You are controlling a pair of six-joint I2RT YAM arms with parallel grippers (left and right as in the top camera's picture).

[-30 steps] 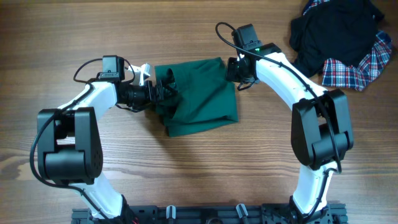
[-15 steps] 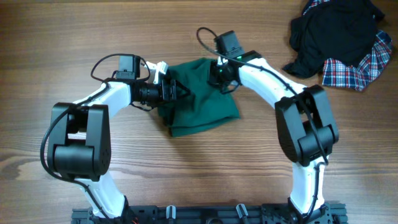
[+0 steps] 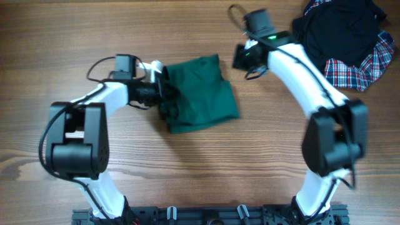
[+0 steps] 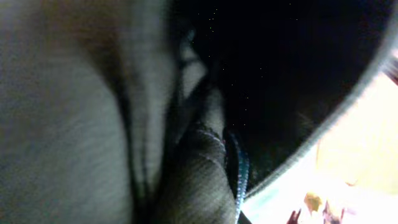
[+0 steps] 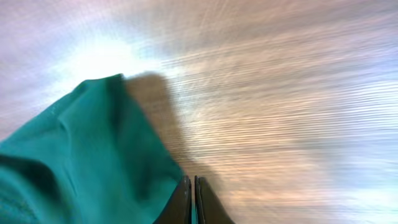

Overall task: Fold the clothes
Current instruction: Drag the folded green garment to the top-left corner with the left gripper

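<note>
Saw a wooden worktop [image 3: 187,175] beneath everything. Found the dark green garment [image 3: 203,94] lying roughly folded, just right of the left end effector [image 3: 165,94] and left of the right end effector [image 3: 240,59], a little apart from the latter. Noted a black garment [image 3: 340,31] and a plaid garment [image 3: 359,65] heaped on the right end effector's far side. Saw the left end effector pushed into the green garment's edge, with fabric crowding its wrist camera; could not tell how far open. Found the right end effector closed, tips pressed together, gripping nothing.
</note>
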